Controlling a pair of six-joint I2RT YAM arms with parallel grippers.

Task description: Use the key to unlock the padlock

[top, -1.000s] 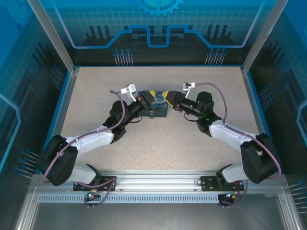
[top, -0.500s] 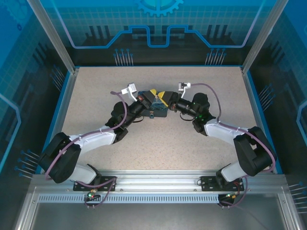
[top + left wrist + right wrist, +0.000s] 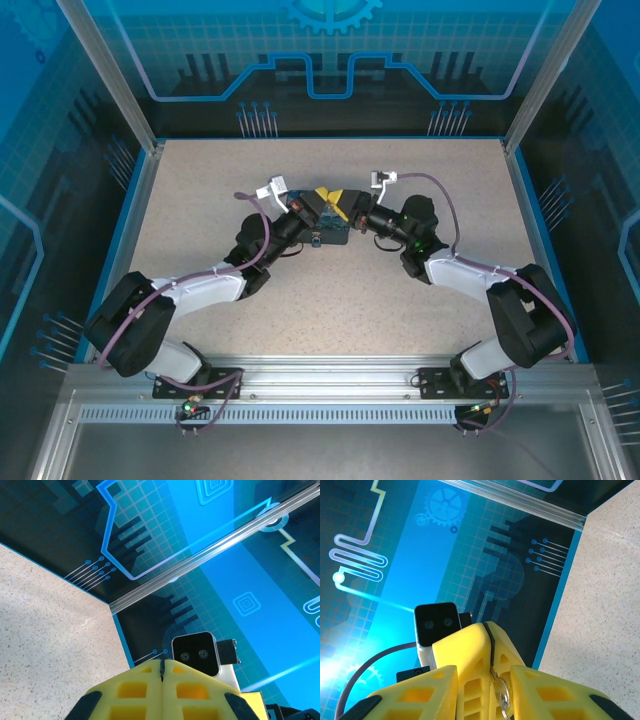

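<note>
The left gripper (image 3: 161,667) is clamped shut on the key (image 3: 492,669), its silvery ring (image 3: 503,695) dangling along the seam, squarely between the 2 part-spread fingers of the right gripper (image 3: 351,204), above the tin (image 3: 330,233).

I see a matt, speckled, gritty table (image 3: 330,300), matt yellow plastic fingers (image 3: 150,690), a thin shiny metal key ring (image 3: 503,694), brushed aluminium rails (image 3: 330,372), glossy blue printed walls (image 3: 330,60), smooth white plastic arm shells (image 3: 200,290)
</note>
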